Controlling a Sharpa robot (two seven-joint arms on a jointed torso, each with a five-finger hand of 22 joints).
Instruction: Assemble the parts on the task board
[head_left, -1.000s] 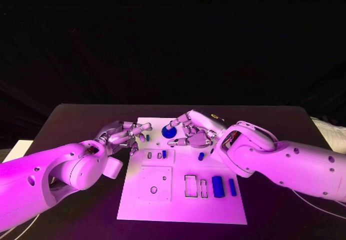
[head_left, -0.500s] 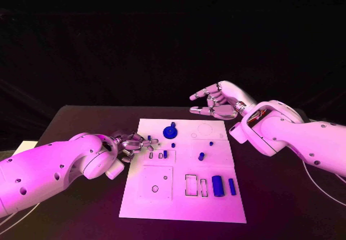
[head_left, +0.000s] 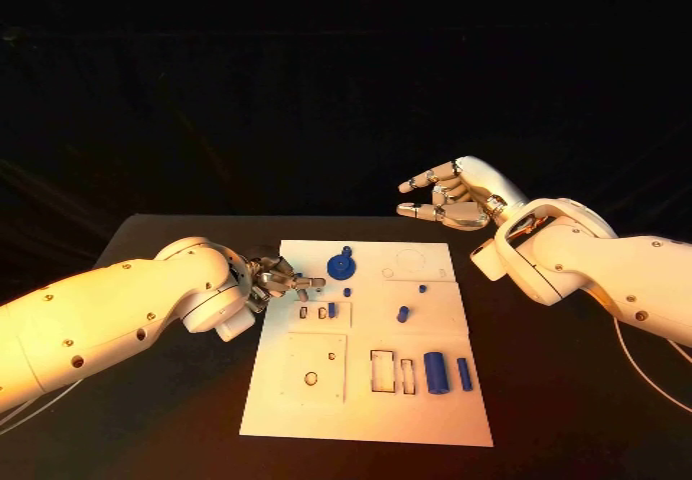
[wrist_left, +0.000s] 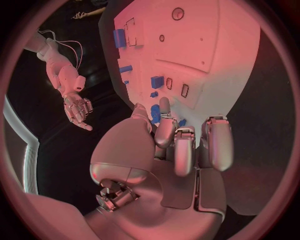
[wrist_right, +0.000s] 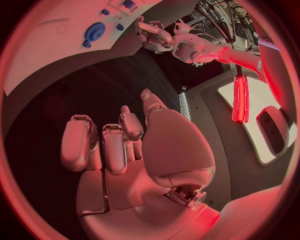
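The white task board (head_left: 310, 395) lies mid-table. A round blue gear part (head_left: 342, 265) stands near its far edge and also shows in the right wrist view (wrist_right: 95, 31). Small blue pieces (head_left: 402, 314) lie mid-board, and two longer blue pieces (head_left: 436, 373) sit beside empty slots nearer me. My left hand (head_left: 286, 284) hovers at the board's left edge, fingers curled in toward the gear. Blue shows between its fingertips (wrist_left: 164, 111), but whether that is a held piece or the gear behind them is unclear. My right hand (head_left: 454, 197) is raised behind the board's far right corner, fingers apart, holding nothing.
The black table (head_left: 562, 380) runs wide on both sides of the board. The left forearm (head_left: 130, 315) lies over the table's left part. Empty rectangular slots (head_left: 384, 370) and a square panel (head_left: 312, 367) take up the board's near half.
My right hand has left the blue gear and risen up and back to the right, off the board. The left hand stays at the board's left edge.
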